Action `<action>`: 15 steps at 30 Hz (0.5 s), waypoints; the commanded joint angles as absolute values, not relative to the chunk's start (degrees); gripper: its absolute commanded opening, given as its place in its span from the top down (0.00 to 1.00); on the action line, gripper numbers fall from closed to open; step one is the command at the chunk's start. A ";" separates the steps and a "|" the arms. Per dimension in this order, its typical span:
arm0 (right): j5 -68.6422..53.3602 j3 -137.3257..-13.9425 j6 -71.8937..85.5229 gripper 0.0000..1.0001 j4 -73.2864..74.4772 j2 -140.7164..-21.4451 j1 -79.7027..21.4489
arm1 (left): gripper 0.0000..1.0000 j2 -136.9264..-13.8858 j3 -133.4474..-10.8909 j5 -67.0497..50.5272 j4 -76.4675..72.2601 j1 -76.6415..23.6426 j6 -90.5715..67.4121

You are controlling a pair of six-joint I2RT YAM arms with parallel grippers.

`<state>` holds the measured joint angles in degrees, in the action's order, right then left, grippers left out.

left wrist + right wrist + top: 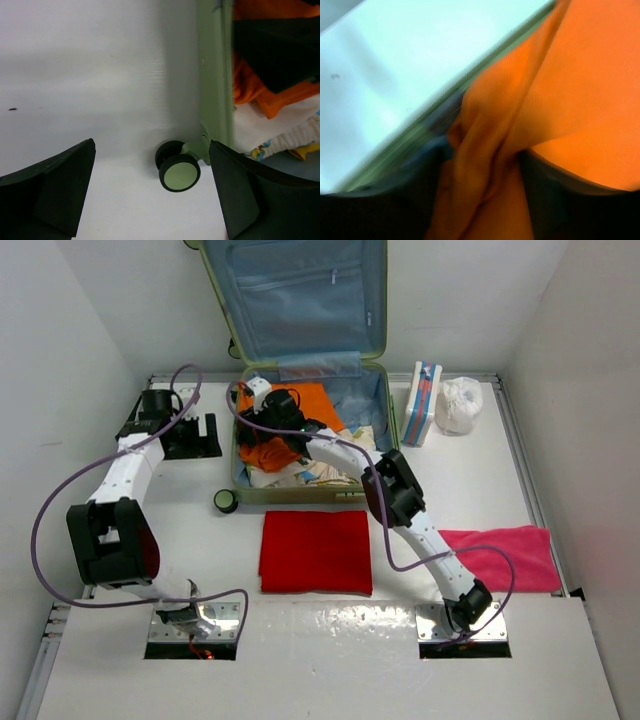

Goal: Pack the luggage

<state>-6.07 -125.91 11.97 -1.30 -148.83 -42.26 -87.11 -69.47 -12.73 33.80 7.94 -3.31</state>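
The light-green luggage [300, 496] lies open at the back of the table, its blue-lined lid [300, 300] standing against the wall. An orange cloth [320, 400] lies inside, over pale printed clothes [305, 474]. My right gripper [262, 430] reaches into the left side of the luggage. In the right wrist view it [485, 195] is opening over a bunched fold of the orange cloth [580, 100], beside the green rim [420, 135]. My left gripper [200, 435] is open and empty, low over the table left of the luggage. Its wrist view [152, 150] shows a black wheel [179, 172] ahead.
A folded red cloth [316, 552] lies in front of the luggage. A pink towel [505, 555] lies at the right. A blue, white and red packet [424, 402] and a white plastic bag [459, 405] stand right of the luggage. A luggage wheel [226, 501] sticks out at its front left corner.
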 commanded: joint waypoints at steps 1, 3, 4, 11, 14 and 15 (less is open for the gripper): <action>-1.58 -126.50 15.98 0.28 -6.24 -147.15 -41.67 | 0.04 -84.02 -69.26 -18.26 32.87 8.53 -2.65; -2.80 -123.85 18.88 0.22 -6.33 -142.94 -40.87 | 0.04 -83.32 -69.26 -21.17 32.09 8.53 -2.03; -3.33 -118.70 21.16 0.18 -7.29 -141.17 -39.04 | 0.04 -82.54 -69.26 -22.75 30.43 8.53 -2.02; -10.54 -104.61 32.07 0.37 -7.56 -119.31 -28.22 | 0.23 -84.09 -76.26 -24.10 19.61 0.98 -6.42; -12.13 -100.74 31.73 0.44 -3.62 -114.20 -22.08 | 0.29 -90.14 -81.81 -19.36 18.46 -3.50 -7.91; -13.35 -100.03 30.86 0.45 -2.56 -113.13 -21.54 | 0.30 -91.83 -83.13 -17.68 18.46 -4.56 -7.91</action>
